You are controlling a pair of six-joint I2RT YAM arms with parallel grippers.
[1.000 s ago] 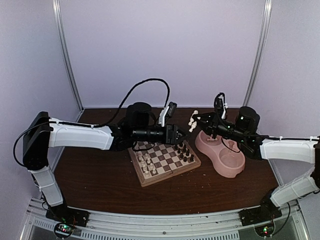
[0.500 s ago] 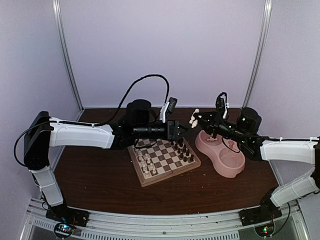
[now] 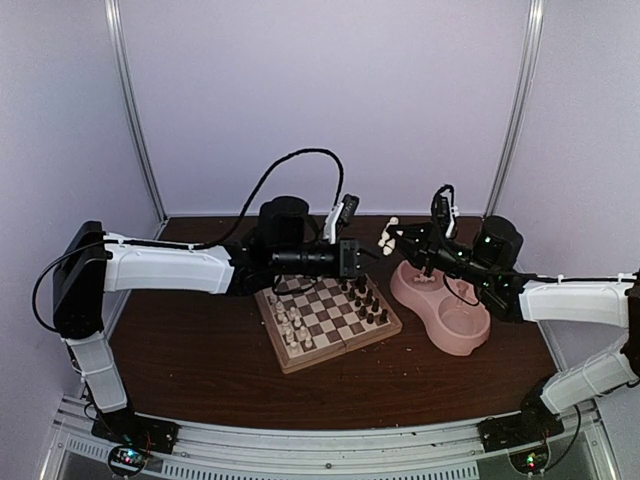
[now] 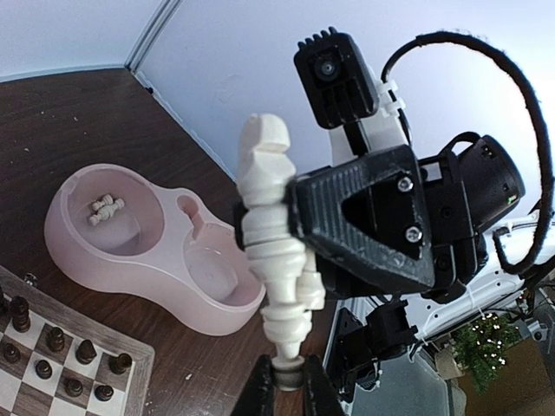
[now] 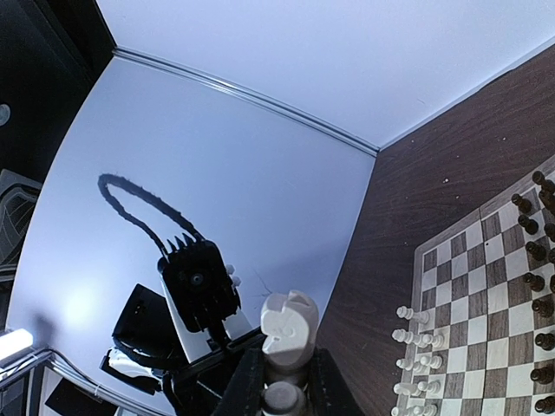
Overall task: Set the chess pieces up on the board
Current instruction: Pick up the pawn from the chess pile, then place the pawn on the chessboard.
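about halfway through or better, by the look of it. at least two cream-white pieces (image 4: 273, 251) up in the air, well above the counter (image 3: 200, 350), over the gap between the board (image 3: 330, 318) and the pink double bowl (image 3: 472, 340). gripped from two sides at once: pinched tight at the foot of one by the left pincer (image 4: 286, 392), clamped round their bodies by the right pincer (image 5: 284, 381), both closed down onto them with no slack showing. reads as a hand-over from arm to arm; no telling in which direction.

on the board's left side, a cluster of cream pieces (image 3: 296, 325) already standing, in roughly two ranks with gaps among them; too small to count or to name by shape. on the right side, dark pieces (image 3: 370, 300) standing in two ranks, seemingly close to complete. nothing on the middle squares.

left to do, as a judgement: setting the airborne pieces upright on free squares among the cream ranks, then fetching the loose cream pieces (image 4: 104, 210) lying on their sides in one well of the bowl, at least two of them. possibly more hidden under the right arm. not finished, but with only a few pieces left to place.
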